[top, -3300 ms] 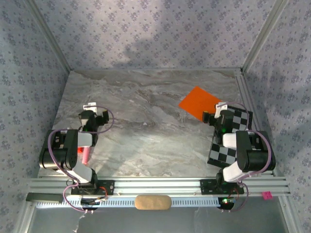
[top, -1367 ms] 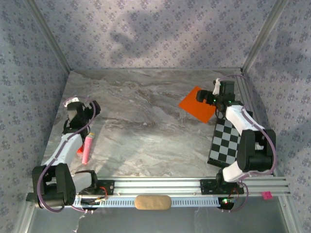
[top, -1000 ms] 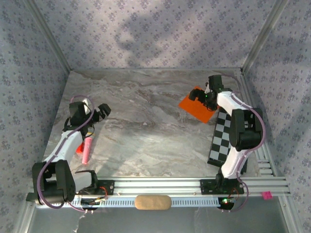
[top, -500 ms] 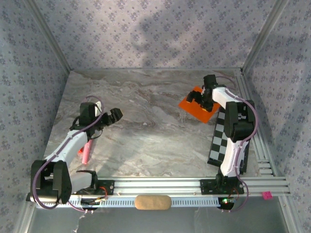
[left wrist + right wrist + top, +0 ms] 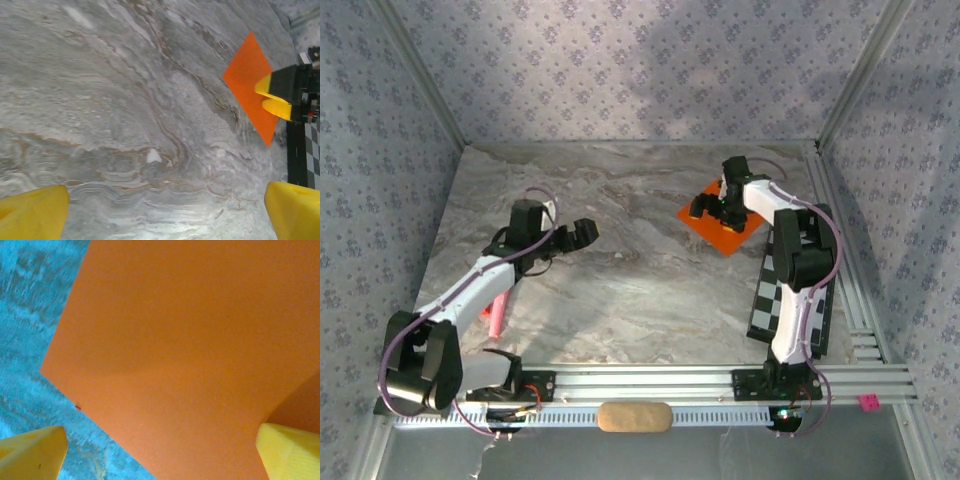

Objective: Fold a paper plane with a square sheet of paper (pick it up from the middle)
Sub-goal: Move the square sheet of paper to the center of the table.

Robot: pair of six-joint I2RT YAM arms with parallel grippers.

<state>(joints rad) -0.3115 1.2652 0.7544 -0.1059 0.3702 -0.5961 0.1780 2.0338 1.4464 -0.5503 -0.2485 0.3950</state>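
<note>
The square sheet of paper (image 5: 725,238) is bright orange and lies flat and uncreased on the marble table at the back right. My right gripper (image 5: 715,210) hangs low over the sheet's middle, open. In the right wrist view the sheet (image 5: 190,340) lies under my right gripper (image 5: 160,455). One yellow fingertip (image 5: 30,452) is over bare marble, the other over the paper. My left gripper (image 5: 578,235) is open above bare marble left of centre, apart from the sheet. The left wrist view shows the sheet (image 5: 247,80) far ahead of my left gripper (image 5: 162,220).
A black-and-white checkerboard card (image 5: 782,305) lies along the right edge under the right arm. A small pink stick (image 5: 496,312) lies near the left arm. Aluminium rails border the table (image 5: 640,300) at front and right; patterned walls enclose the back and sides.
My right gripper has swung left and come down over the sheet, which has shifted a little to the left. My left gripper has reached right toward the table's middle. Both stay open.
</note>
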